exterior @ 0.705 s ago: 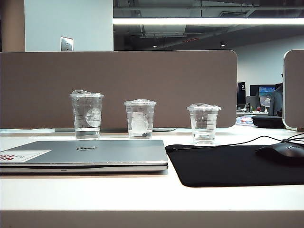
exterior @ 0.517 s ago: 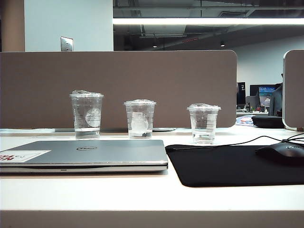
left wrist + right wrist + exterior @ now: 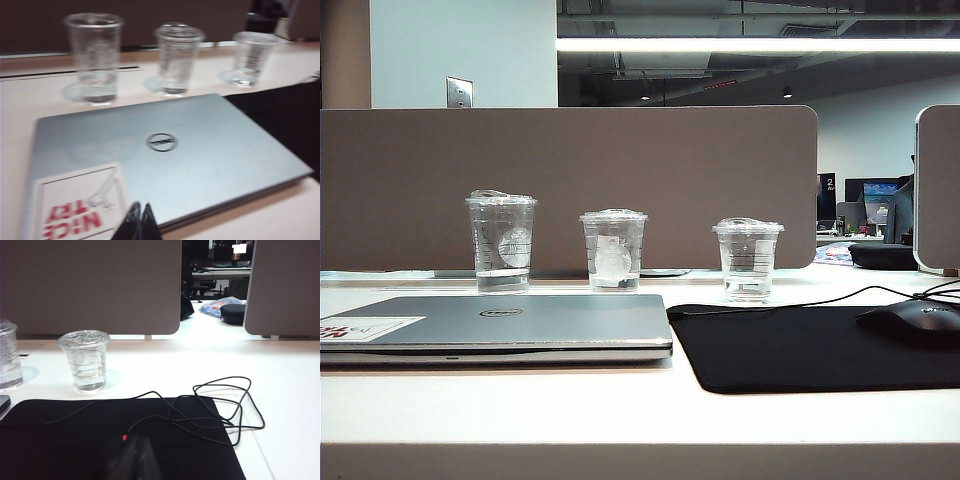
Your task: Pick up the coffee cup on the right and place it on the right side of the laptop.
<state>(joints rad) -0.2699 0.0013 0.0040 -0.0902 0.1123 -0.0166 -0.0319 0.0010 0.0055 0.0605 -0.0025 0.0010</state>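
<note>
The coffee cup (image 3: 748, 260) stands untouched on the table (image 3: 620, 410), behind the black mat (image 3: 820, 345) right of the laptop (image 3: 500, 325), because both the left gripper (image 3: 140, 220) and the right gripper (image 3: 131, 460) wait closed and empty, well apart from it.

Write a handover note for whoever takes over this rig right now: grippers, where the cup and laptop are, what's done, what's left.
Left gripper: shut, empty, hovering short of the near edge of the laptop.
Right gripper: shut, empty, in the air short of the black mat.
The coffee cup, the lined one on the right, stands upright on the table behind the mat, untouched. Two other clear cups stand behind the closed laptop.
Done: nothing yet.
Left: open the right gripper, reach the coffee cup, grasp, lift, and set it down just right of the laptop, probably on the mat.
</note>
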